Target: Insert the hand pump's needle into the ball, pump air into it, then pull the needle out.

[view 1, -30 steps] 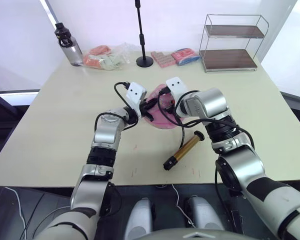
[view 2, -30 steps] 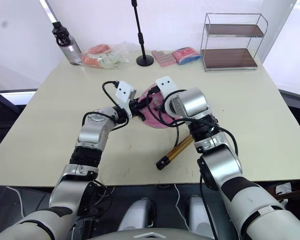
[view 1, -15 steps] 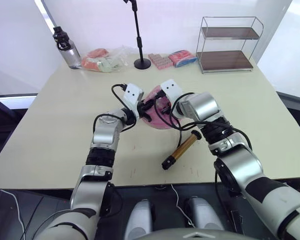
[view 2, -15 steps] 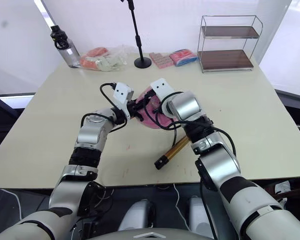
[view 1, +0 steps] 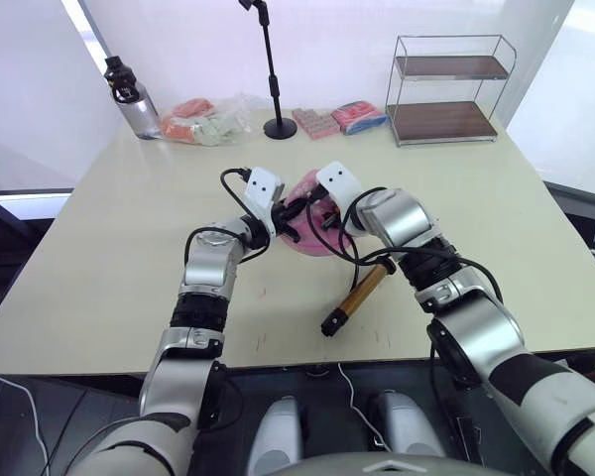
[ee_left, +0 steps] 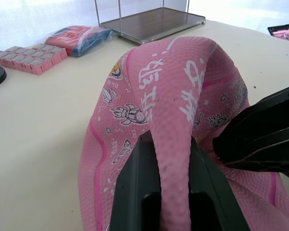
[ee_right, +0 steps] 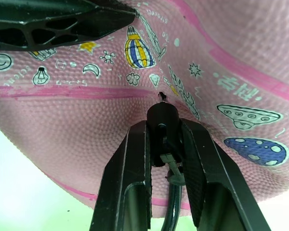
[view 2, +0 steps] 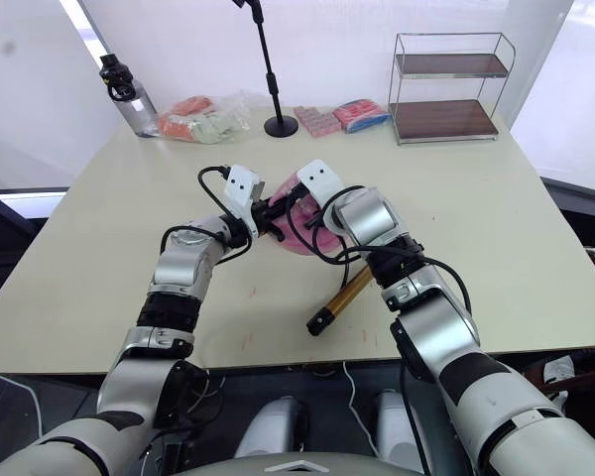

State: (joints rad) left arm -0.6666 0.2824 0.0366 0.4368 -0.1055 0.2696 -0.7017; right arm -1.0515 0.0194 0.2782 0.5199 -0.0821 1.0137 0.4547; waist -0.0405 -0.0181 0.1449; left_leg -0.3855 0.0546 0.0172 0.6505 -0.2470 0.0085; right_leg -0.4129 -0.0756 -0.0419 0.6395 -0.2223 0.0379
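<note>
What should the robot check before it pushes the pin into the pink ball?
1. Ball held firm: ok. The left gripper pinches a fold of the flattened ball.
2. Needle gripped: ok. The right gripper is shut on its black fitting.
3. Needle tip at the valve: ok. The tip touches the ball's surface, and the small dark valve dot is seen right there.
4. Hose free: ok. It loops loosely from the right gripper toward the hand pump.
5. Pump ready to work: not ok. It lies flat on the table, with nothing holding it.
</note>
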